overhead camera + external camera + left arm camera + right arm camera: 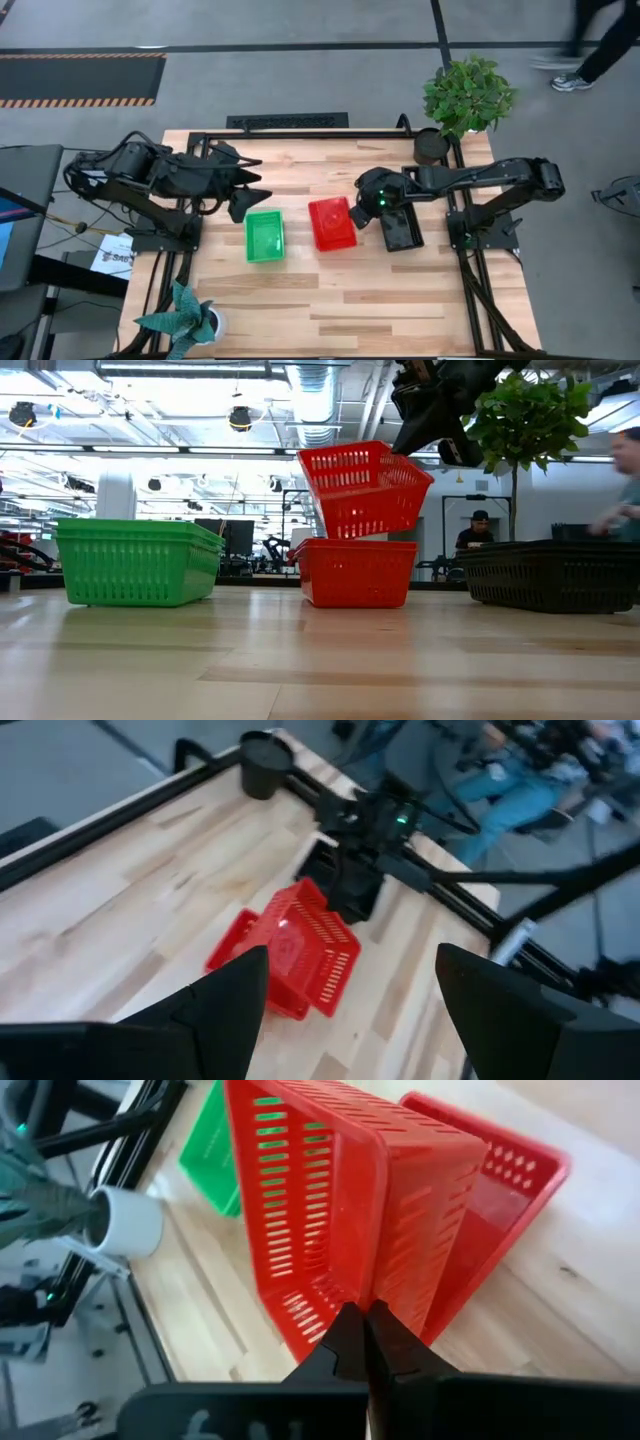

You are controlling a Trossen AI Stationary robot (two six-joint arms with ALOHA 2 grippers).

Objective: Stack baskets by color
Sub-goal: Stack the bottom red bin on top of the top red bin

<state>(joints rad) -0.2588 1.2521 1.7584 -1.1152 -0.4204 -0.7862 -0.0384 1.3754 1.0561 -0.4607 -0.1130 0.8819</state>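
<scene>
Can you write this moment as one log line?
right gripper: holds tilted red basket | above: red basket on table | left gripper: open

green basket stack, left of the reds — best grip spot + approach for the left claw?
Take the green basket stack by a top rim, probably the long wall nearest the open left claw, coming straight down from above. It sits upright and open-topped on the table; the thin mesh wall suits a pinch with one finger inside and one outside. That side also stays clear of the right claw, shut on the tilted red basket.
</scene>
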